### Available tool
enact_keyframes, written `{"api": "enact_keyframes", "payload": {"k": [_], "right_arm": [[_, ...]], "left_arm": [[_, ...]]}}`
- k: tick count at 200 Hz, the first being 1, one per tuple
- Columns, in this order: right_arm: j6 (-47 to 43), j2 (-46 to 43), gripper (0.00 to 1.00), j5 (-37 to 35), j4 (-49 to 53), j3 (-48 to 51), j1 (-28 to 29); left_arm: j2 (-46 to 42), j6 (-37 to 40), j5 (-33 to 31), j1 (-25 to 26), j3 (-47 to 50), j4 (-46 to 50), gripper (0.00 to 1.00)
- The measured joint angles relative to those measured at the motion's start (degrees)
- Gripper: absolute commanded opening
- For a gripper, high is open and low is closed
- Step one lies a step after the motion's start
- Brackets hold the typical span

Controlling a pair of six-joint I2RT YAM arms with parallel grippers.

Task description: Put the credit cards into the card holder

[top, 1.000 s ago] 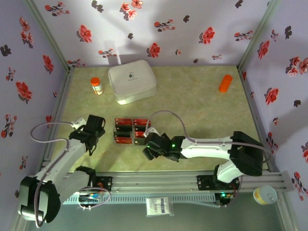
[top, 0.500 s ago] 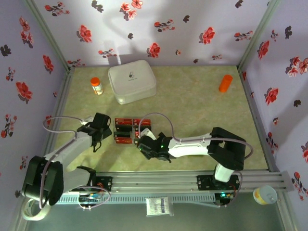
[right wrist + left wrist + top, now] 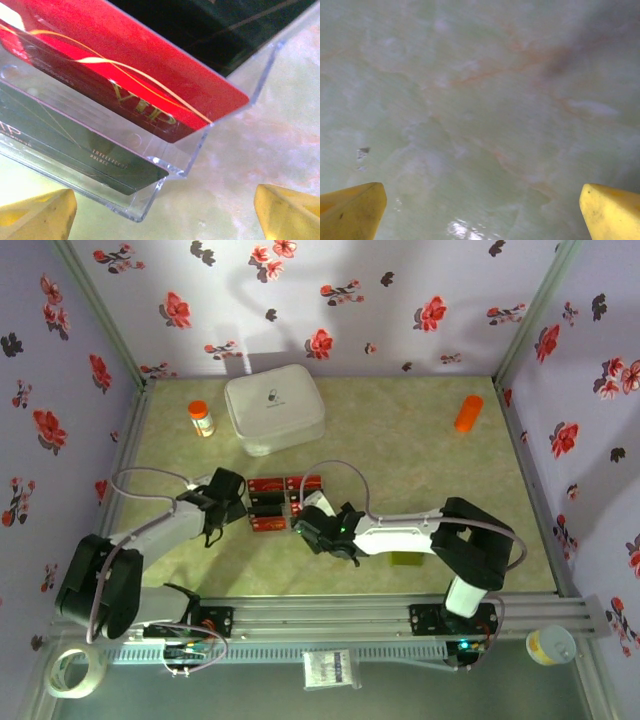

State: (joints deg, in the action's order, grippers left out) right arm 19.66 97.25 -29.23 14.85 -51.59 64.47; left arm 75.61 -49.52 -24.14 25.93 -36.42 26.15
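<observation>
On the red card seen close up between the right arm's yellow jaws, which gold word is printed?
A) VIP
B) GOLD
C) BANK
A: gold letters spelling VIP run across the red card, which sits in a clear plastic tray.

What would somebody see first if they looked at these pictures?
The bright red and black cards in the middle of the table, with the left arm and right arm either side. Up close, a red VIP card sits in a clear tray. A big white box stands behind them.
</observation>
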Motion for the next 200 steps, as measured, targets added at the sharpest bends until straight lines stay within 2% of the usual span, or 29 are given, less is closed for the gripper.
{"api": "enact_keyframes", "payload": {"k": [70,155,200], "right_arm": [[-0.85,-2.75,0.92,-1.31,-1.14,3.28,-11.04],[-1.16,-3.15,0.92,-1.4,-1.53,3.82,-26.95],[-0.09,-3.72,0.92,0.31,-0.66,3.98,-32.22]], "left_arm": [[12.35,0.17,-0.07,5.92,-11.37,-1.75,1.0],[31.01,1.77,-0.26,12.37,-31.78,-3.08,1.0],[38.07,3.37,-0.26,14.21,-42.05,-2.95,1.0]]}}
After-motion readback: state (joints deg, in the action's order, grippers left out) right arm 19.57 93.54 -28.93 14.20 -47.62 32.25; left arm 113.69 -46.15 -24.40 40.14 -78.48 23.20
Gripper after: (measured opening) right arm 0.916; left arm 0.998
